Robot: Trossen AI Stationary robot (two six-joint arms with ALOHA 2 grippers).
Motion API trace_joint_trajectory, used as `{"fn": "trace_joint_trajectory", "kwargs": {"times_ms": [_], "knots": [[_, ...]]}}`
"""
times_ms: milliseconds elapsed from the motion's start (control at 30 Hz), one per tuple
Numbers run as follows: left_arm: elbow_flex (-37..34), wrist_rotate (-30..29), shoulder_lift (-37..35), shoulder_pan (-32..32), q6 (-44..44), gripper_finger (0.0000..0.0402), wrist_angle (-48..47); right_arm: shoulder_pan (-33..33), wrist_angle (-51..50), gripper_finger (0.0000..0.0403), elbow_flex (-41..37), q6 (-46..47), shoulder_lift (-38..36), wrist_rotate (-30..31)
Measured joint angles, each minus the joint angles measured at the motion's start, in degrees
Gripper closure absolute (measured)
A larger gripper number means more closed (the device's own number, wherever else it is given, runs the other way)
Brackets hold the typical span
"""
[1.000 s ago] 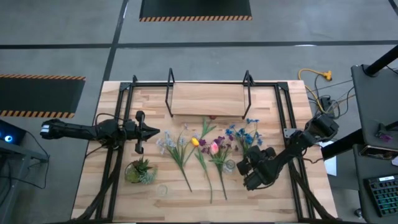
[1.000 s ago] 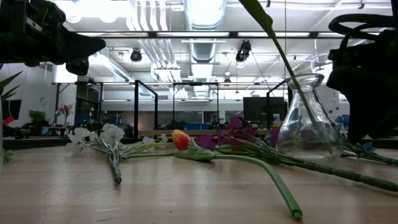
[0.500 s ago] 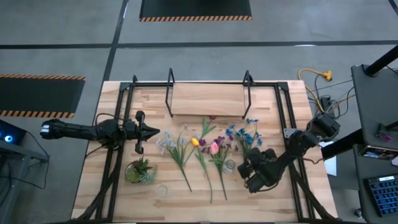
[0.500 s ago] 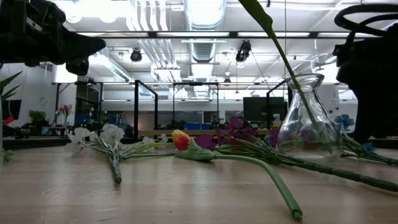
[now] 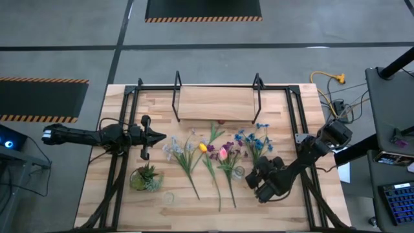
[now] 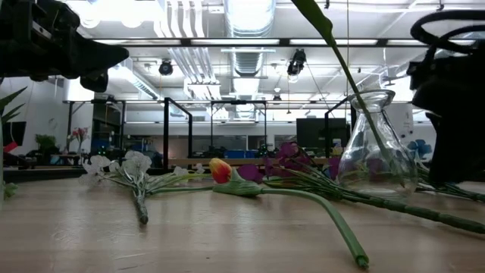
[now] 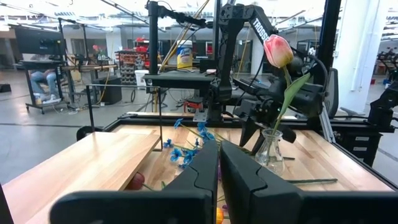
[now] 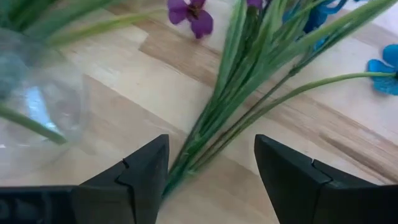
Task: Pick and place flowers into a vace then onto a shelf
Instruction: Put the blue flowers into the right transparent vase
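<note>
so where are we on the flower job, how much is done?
Done: one pink tulip stands in the vase. In hand: right gripper is open, low over a bunch of green stems beside the vase, nothing gripped. Left gripper waits shut near the table's left side. Left: the other flowers lie on the table, and the shelf has no vase on it.

In the low view, the pink flower (image 6: 333, 45) standing in the vace (image 6: 377, 148) loses its head past the frame's upper edge.

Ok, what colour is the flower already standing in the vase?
Pink, with a green stem: the flower in the vase shows best in the left wrist view.
</note>
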Motion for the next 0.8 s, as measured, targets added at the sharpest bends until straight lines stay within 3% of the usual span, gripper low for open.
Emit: {"fn": "trace_joint_trajectory", "kwargs": {"times_ms": [367, 800], "knots": [[0.0, 0.0, 0.0, 0.0, 0.0, 0.0402, 0.0, 0.0, 4.3, 0.0206, -3.0, 0.2, -0.2, 0.2], [0.0, 0.0, 0.0, 0.0, 0.0, 0.0402, 0.0, -0.1, 3.6, 0.0346, -3.1, 0.2, -1.4, -3.0]]}}
